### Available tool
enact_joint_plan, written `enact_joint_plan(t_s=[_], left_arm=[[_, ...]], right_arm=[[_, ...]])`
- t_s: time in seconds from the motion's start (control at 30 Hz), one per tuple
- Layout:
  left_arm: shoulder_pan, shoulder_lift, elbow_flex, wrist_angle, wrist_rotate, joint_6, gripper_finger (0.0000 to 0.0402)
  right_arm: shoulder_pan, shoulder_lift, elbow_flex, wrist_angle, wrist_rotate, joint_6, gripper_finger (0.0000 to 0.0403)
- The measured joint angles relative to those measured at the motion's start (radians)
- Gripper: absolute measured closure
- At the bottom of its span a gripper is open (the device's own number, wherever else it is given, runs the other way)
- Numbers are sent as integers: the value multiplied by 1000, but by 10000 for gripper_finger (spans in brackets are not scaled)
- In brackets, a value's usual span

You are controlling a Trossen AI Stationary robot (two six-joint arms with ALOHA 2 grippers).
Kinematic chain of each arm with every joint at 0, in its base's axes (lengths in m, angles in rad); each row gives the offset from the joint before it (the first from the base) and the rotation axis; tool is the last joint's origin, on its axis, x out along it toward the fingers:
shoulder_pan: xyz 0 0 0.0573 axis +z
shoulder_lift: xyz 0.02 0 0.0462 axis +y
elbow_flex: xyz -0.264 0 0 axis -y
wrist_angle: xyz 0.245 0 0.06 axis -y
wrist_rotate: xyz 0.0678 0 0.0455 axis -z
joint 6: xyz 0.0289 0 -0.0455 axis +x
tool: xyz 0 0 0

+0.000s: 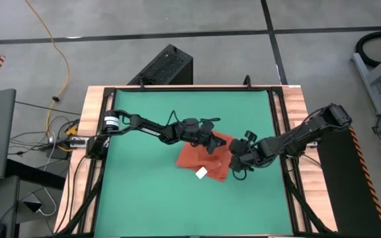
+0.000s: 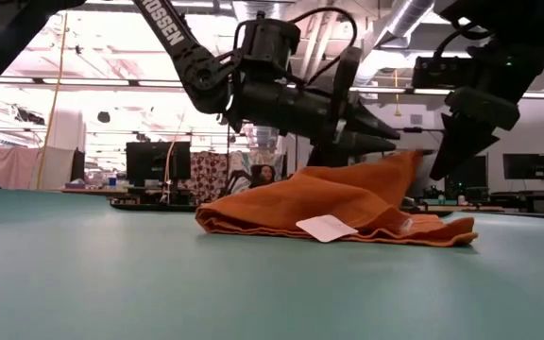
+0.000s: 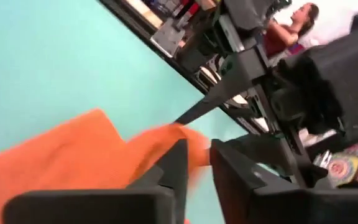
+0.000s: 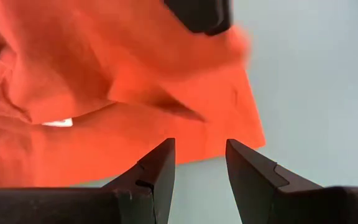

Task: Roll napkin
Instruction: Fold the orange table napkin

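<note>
Napkin [image 1: 205, 157] crumpled mid-mat [image 1: 151, 198], one corner lifted. Left gripper [image 2: 392, 139] at that raised corner, fingers slightly parted, grip possibly released. Right gripper [image 4: 201, 163] spread, empty, just beside napkin's edge.

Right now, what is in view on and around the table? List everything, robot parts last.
napkin: one, orange-red, crumpled mid-mat, one corner lifted
white tag: one, on the napkin's near edge
mat: one, green, covering the table
black box: one, on the floor beyond the table
yellow cable: one, on the floor, far left
person: one, seated beyond the table
left gripper: dark, at the napkin's raised corner
right gripper: dark, open, at the napkin's right edge
</note>
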Motion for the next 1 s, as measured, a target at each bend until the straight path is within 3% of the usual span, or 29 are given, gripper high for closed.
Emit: enact_joint_plan(t_s=[0.23,0.37,0.77,0.87,1.0], left_arm=[[20,-9,46,-94,254,142,252],[24,-10,123,-386,240,258,227],[88,-70,476,-1387,239,872,238],[141,-119,463,-1488,225,918,249],[199,-211,338,-1378,164,898,269]], right_arm=[[4,0,0,-3,0,0,239],[3,0,0,-11,0,0,239],[3,1,0,-22,0,27,239],[3,1,0,-26,-1,42,239],[3,1,0,-29,0,79,239]])
